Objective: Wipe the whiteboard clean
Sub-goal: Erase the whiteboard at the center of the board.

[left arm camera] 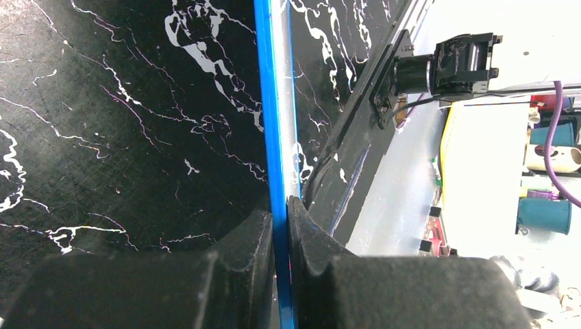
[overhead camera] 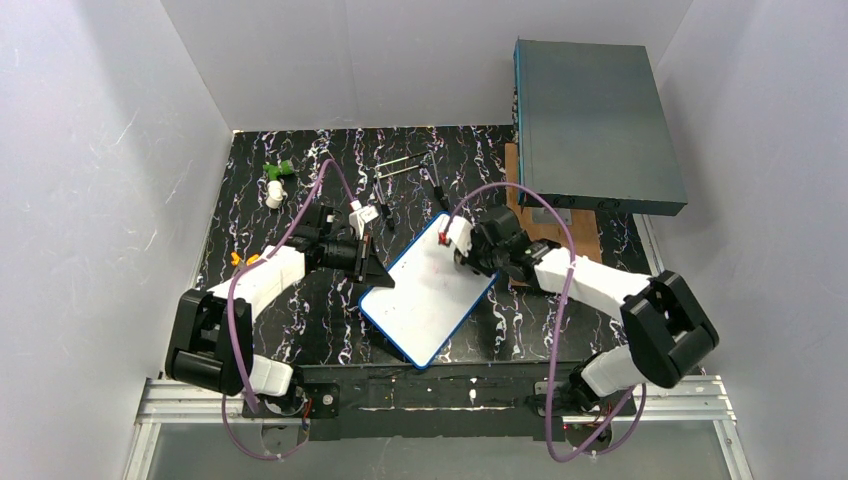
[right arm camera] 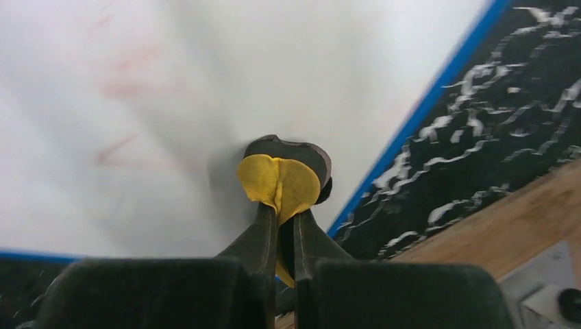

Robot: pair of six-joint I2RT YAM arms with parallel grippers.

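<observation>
Faint red smudges (right arm camera: 127, 65) are too blurred to read on the blue-framed white rectangular whiteboard (overhead camera: 425, 300) — mid-worktop (overhead camera: 320, 325), long axis near-left to far-right. Its frame is pinched by the left fingers (left arm camera: 243, 253) — the right fingers (right arm camera: 257, 240) pinch a yellow-and-black eraser pad (right arm camera: 281, 181).

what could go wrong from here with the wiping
1. The left gripper clamps only the thin blue frame of the whiteboard; wiping pressure might make it slip or twist.
2. The right gripper pinches the yellow pad near the board's edge, so a stroke could run off.
3. Faint red smudges could get missed.
</observation>
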